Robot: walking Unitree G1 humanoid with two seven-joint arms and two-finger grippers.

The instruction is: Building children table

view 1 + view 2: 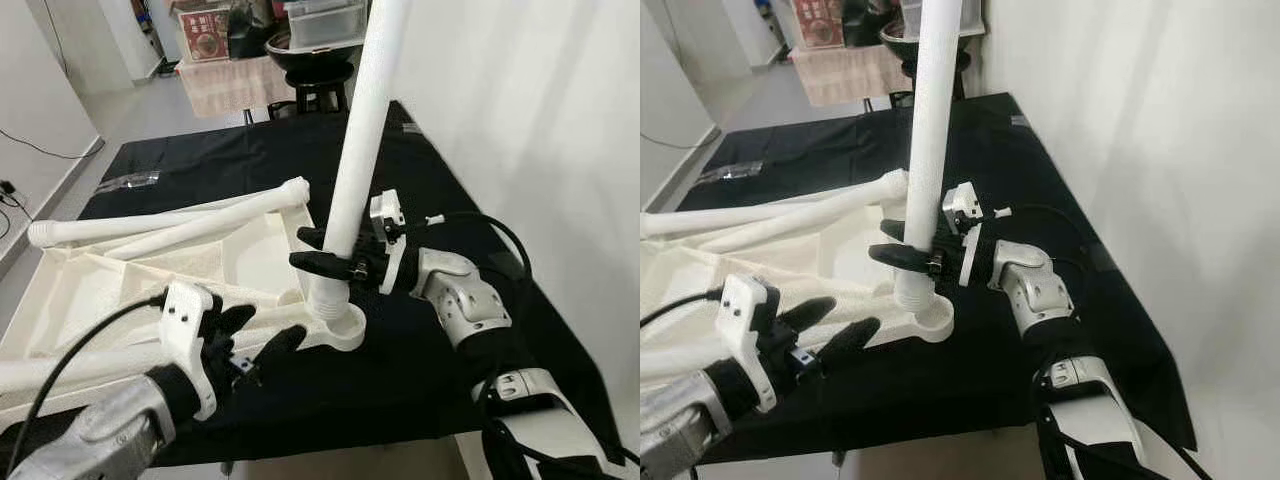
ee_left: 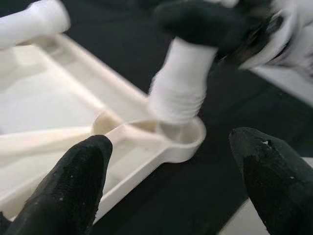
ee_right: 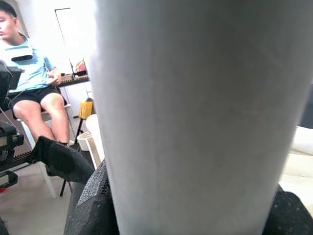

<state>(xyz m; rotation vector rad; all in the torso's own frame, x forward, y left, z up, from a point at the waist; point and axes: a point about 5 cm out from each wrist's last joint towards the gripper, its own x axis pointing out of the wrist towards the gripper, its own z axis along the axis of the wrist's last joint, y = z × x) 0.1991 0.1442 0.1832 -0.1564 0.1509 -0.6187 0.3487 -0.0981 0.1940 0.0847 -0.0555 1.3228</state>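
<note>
The white children's tabletop (image 1: 250, 250) lies upside down on a black-covered table (image 1: 420, 380). A long white leg (image 1: 365, 120) stands upright with its threaded end (image 2: 178, 95) in the tabletop's near corner socket (image 1: 345, 325). My right gripper (image 1: 298, 248) is shut on this leg just above the socket; the leg (image 3: 195, 107) sits close in front of the right wrist camera. My left gripper (image 1: 279, 320) is open, low beside the same corner, its fingers (image 2: 73, 186) apart and holding nothing. Three more white legs (image 1: 150, 225) lie across the tabletop.
A white wall (image 1: 540, 120) runs along the table's right side. At the far end stand a stool and a cluttered stand with boxes (image 1: 300, 40). A clear plastic bag (image 1: 130, 182) lies on the cloth. A seated person (image 3: 34, 83) is at the left of the right wrist view.
</note>
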